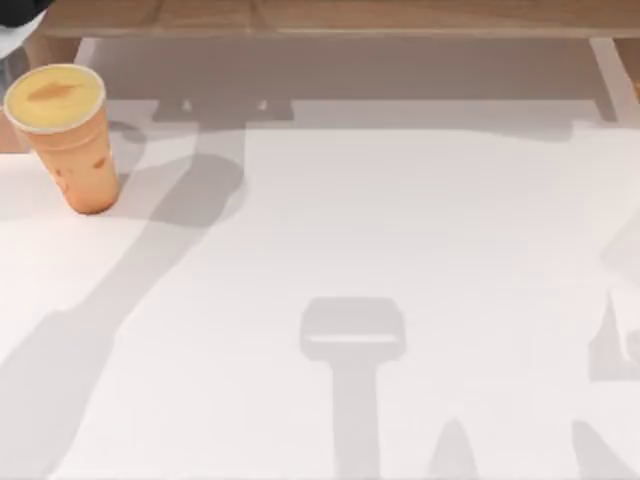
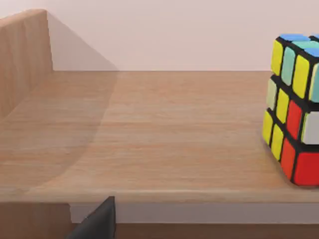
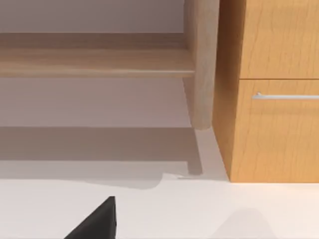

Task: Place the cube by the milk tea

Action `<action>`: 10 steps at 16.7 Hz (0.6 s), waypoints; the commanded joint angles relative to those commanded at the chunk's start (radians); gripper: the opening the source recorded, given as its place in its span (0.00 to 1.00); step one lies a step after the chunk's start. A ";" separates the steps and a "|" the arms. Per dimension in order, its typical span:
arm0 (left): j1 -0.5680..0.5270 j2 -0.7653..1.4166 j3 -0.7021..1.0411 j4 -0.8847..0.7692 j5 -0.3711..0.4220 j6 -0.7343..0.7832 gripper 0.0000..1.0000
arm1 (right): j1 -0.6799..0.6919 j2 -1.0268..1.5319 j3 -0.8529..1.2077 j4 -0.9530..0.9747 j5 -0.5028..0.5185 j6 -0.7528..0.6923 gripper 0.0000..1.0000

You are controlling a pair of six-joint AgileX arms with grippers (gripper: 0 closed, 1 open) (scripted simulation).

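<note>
The milk tea point(image 1: 70, 140), a tall tapered orange cup with a white rim and pale yellow top, stands upright at the far left of the white table point(image 1: 400, 230). The cube point(image 2: 294, 119) is a multi-coloured puzzle cube with yellow, red, orange, blue and white tiles. It rests on a wooden shelf point(image 2: 164, 129) in the left wrist view, cut off at the picture's edge. A dark tip of my left gripper point(image 2: 99, 221) sits in front of the shelf's front edge, well apart from the cube. A dark tip of my right gripper point(image 3: 99, 219) hangs over the white table, holding nothing that I can see.
In the right wrist view a wooden cabinet point(image 3: 279, 124) with a metal drawer handle point(image 3: 286, 96) stands beside a shelf post point(image 3: 202, 64). A wooden ledge point(image 1: 330, 18) runs along the table's far edge. Arm shadows lie across the table. A dark and pale shape point(image 1: 18, 25) sits in the far-left corner.
</note>
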 joint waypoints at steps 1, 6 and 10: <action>-0.022 0.070 0.066 0.005 -0.021 0.001 1.00 | 0.000 0.000 0.000 0.000 0.000 0.000 1.00; -0.094 0.284 0.267 0.020 -0.089 0.003 1.00 | 0.000 0.000 0.000 0.000 0.000 0.000 1.00; -0.100 0.301 0.283 0.021 -0.094 0.003 1.00 | 0.000 0.000 0.000 0.000 0.000 0.000 1.00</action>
